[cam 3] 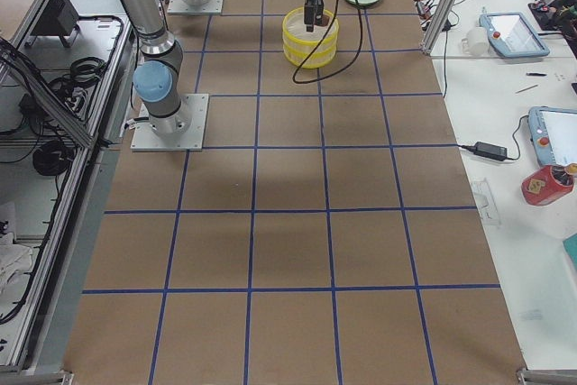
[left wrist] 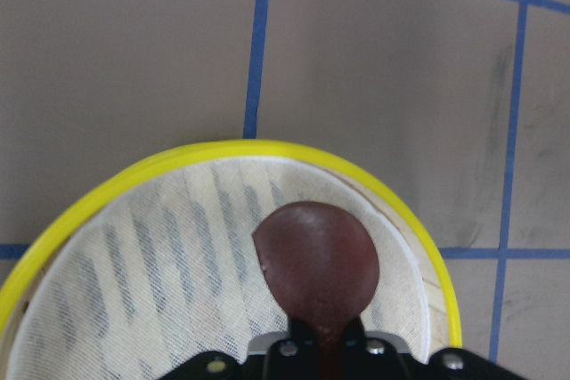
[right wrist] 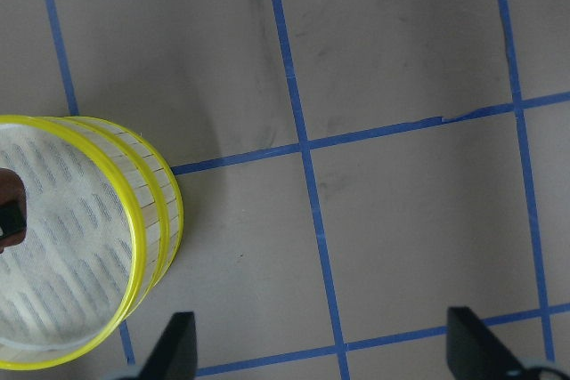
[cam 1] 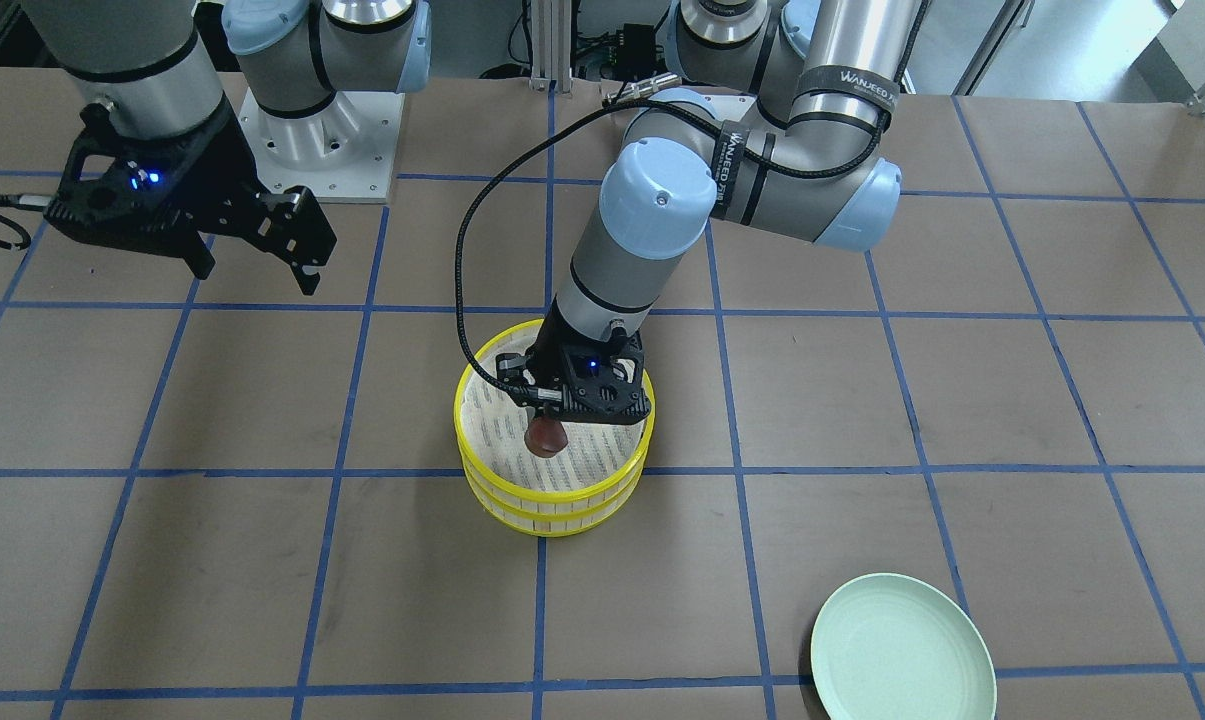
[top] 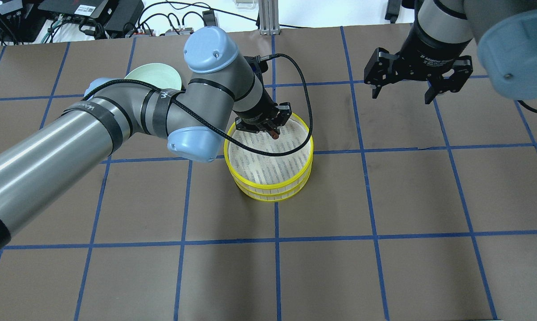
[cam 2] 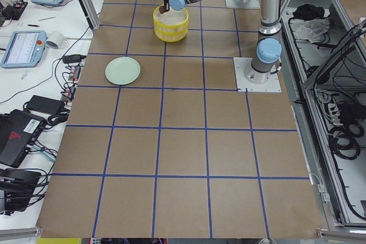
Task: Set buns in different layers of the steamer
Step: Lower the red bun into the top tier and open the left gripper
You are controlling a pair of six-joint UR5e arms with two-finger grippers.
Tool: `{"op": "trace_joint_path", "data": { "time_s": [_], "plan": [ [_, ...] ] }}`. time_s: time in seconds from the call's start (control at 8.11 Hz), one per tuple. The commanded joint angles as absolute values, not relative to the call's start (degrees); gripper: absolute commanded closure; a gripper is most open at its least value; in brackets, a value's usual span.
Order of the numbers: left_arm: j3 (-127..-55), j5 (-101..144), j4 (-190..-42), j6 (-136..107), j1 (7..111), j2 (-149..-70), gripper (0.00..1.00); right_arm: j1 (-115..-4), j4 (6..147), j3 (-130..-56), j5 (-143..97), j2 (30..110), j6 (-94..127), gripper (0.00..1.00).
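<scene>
Two yellow-rimmed steamer trays stand stacked at mid-table, the top tray (cam 1: 590, 462) on the lower tray (cam 1: 552, 521). My left gripper (cam 1: 548, 420) is shut on the dark reddish-brown bun (cam 1: 547, 438) and holds it just over the top tray's mesh floor (top: 268, 166), near the far rim. The left wrist view shows the bun (left wrist: 318, 260) hanging from the fingertips above the mesh. The cream-white bun is out of view. My right gripper (top: 402, 96) is open and empty, raised well to the right of the stack.
A pale green plate (cam 1: 902, 650) lies empty on the left side of the table, beyond my left arm (top: 154, 76). The brown table cover has a blue tape grid. My left arm's black cable (top: 306, 111) loops over the steamer's rim.
</scene>
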State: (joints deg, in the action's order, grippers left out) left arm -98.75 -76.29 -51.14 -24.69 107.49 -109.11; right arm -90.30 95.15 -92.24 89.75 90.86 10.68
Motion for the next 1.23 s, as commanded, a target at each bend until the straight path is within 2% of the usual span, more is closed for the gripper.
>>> {"op": "trace_joint_path", "data": {
  "time_s": [0.0,0.12,0.25,0.74,1.11],
  "plan": [
    [-100.46,-76.38,-54.03,-24.87,108.02,-108.46,0.75,-90.62,91.76,-89.92,89.65,91.77,10.81,0.0],
    [-100.46,-76.46,-56.4,-24.87,108.02,-108.2,0.35,-90.7,91.67,-89.22,89.74,90.8,10.72,0.0],
    [-100.46,-76.46,-57.82,-24.87,107.93,-108.02,0.0,-90.88,91.5,-88.6,89.65,90.36,10.64,0.0],
    [-99.06,-76.9,-62.73,-24.79,107.23,-106.62,0.0,-91.85,91.58,-87.89,89.65,89.3,10.29,0.0],
    [-93.1,-77.17,-67.93,-22.34,104.34,-104.77,0.0,-91.93,91.58,-87.98,89.65,89.3,10.28,0.0]
  ]
}}
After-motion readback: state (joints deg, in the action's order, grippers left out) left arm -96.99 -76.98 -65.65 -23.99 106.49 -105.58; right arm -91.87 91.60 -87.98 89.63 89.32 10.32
